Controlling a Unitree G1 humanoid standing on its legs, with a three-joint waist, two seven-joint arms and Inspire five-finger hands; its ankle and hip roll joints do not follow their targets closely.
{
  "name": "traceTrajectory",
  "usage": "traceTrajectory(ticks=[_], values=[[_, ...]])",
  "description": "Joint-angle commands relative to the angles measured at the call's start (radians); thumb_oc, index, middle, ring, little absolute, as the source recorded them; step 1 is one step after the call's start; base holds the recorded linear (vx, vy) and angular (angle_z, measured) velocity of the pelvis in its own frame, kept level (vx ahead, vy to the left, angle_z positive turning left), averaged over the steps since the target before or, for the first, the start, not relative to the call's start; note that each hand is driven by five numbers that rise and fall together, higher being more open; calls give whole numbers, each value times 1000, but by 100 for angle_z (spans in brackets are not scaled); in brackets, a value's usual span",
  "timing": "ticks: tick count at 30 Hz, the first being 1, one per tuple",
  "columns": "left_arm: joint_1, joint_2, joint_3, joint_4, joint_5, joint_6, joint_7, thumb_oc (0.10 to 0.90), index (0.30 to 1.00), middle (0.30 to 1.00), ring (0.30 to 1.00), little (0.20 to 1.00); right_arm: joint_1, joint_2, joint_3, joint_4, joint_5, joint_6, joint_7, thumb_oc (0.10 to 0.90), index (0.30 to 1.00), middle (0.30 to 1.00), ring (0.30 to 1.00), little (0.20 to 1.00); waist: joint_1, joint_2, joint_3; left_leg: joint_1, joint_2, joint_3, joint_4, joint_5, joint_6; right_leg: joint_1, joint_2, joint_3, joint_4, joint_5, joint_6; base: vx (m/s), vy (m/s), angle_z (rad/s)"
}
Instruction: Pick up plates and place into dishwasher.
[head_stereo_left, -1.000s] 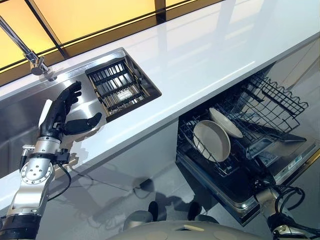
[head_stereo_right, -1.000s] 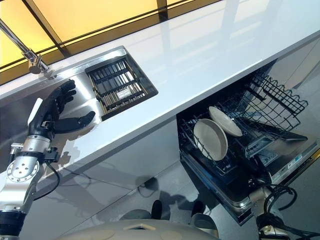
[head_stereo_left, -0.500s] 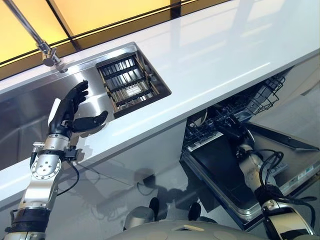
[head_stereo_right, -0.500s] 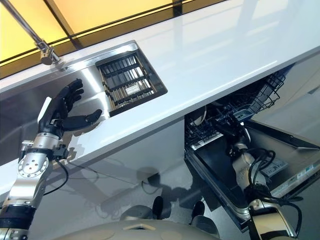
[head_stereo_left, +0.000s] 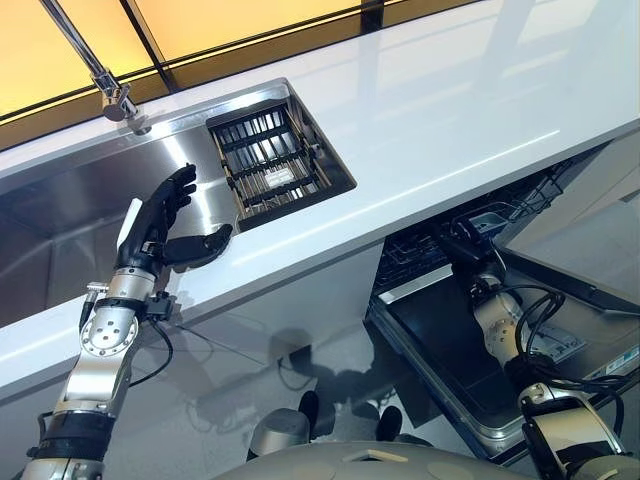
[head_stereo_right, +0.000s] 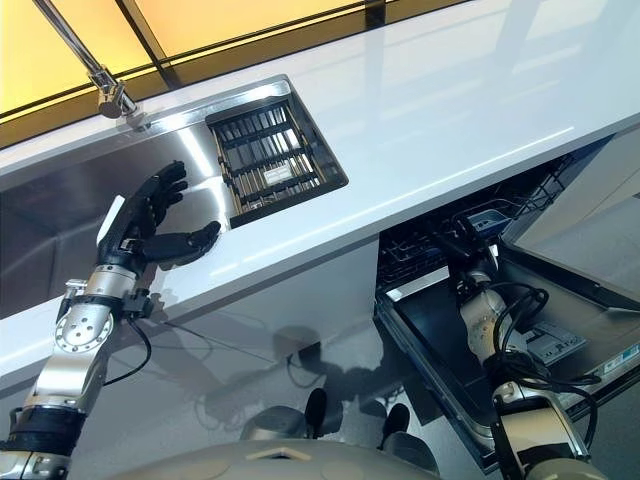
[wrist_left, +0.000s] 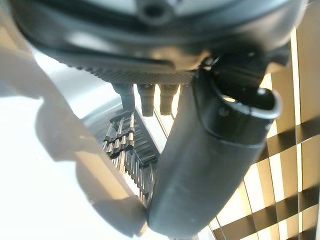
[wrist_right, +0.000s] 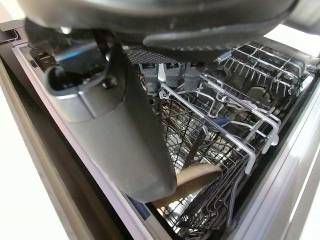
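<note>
The dishwasher's wire rack (head_stereo_left: 520, 195) sits mostly pushed in under the white counter (head_stereo_left: 450, 90), above the open door (head_stereo_left: 440, 345). My right hand (head_stereo_left: 462, 240) is at the rack's front edge, with straight fingers (wrist_right: 170, 75) against the wires. In the right wrist view the rim of a beige plate (wrist_right: 197, 176) shows low down among the rack's tines (wrist_right: 240, 135). My left hand (head_stereo_left: 160, 225) hovers open and empty over the near edge of the steel sink (head_stereo_left: 60, 210), thumb spread.
A slatted drain rack (head_stereo_left: 270, 160) fills the sink's right compartment, also seen past my left hand (wrist_left: 127, 150). A faucet (head_stereo_left: 100, 70) rises at the sink's back. The open door juts out over the floor at lower right.
The rack with the two plates has slid from fully out to almost inside the dishwasher, with my right hand following its front. The camera has shifted; my left hand keeps its pose.
</note>
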Motion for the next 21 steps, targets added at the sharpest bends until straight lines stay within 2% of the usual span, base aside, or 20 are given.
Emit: traceTrajectory(ticks=[1, 4, 7, 9, 11, 13, 17, 21], values=[[-101, 76, -24, -38, -89, -104, 20, 800, 900, 900, 900, 900, -321, 37, 50, -187, -98, -106, -2, 800, 900, 900, 900, 900, -9, -73, -82, -35, -121, 64, 145, -166, 77, 29, 23, 4, 136, -191, 0, -10, 33, -1], [-127, 69, -27, -36, -90, -88, 37, 800, 900, 900, 900, 900, -272, 5, 12, -204, -169, -73, -101, 800, 900, 900, 900, 900, -39, -82, -75, -28, -115, 92, 162, -183, 88, 23, 19, 21, 164, -199, 5, -19, 28, -6], [-151, 71, -28, -28, -93, -77, 37, 800, 900, 900, 900, 900, -215, -41, -34, -232, -234, -44, -127, 800, 900, 900, 900, 900, -64, -87, -69, -24, -112, 109, 173, -194, 97, 13, 15, 33, 191, -205, 12, -33, 3, -12], [-166, 74, -29, -15, -96, -80, 34, 800, 900, 900, 900, 900, -169, -79, -63, -248, -285, -28, -128, 800, 900, 900, 900, 900, -81, -89, -63, -20, -110, 116, 171, -196, 101, 3, 13, 40, 211, -208, 19, -47, -14, -10], [-172, 73, -22, -15, -87, -81, 28, 800, 900, 900, 900, 900, -90, -105, -111, -278, -282, -12, -107, 800, 900, 900, 900, 900, -101, -91, -59, -11, -106, 121, 156, -192, 104, -6, 14, 48, 222, -207, 27, -71, -60, -10], [-175, 77, -14, -13, -84, -83, 22, 800, 900, 900, 900, 900, -47, -109, -141, -291, -274, 0, -88, 800, 900, 900, 900, 900, -111, -89, -56, -2, -103, 119, 132, -184, 104, -10, 17, 51, 224, -206, 32, -71, -64, -11], [-192, 83, -13, -16, -84, -75, 38, 800, 900, 900, 900, 900, 37, -107, -183, -304, -347, 9, -64, 800, 900, 900, 900, 900, -132, -81, -61, 17, -94, 109, 49, -144, 90, -8, 32, 48, 197, -194, 39, -71, -61, -15], [-206, 82, -11, 3, -87, -82, 42, 800, 900, 900, 900, 900, 52, -112, -187, -283, -343, 9, -65, 800, 900, 900, 900, 900, -143, -85, -67, 10, -96, 126, 81, -161, 83, -6, 40, 57, 167, -188, 33, -65, -72, -4]])
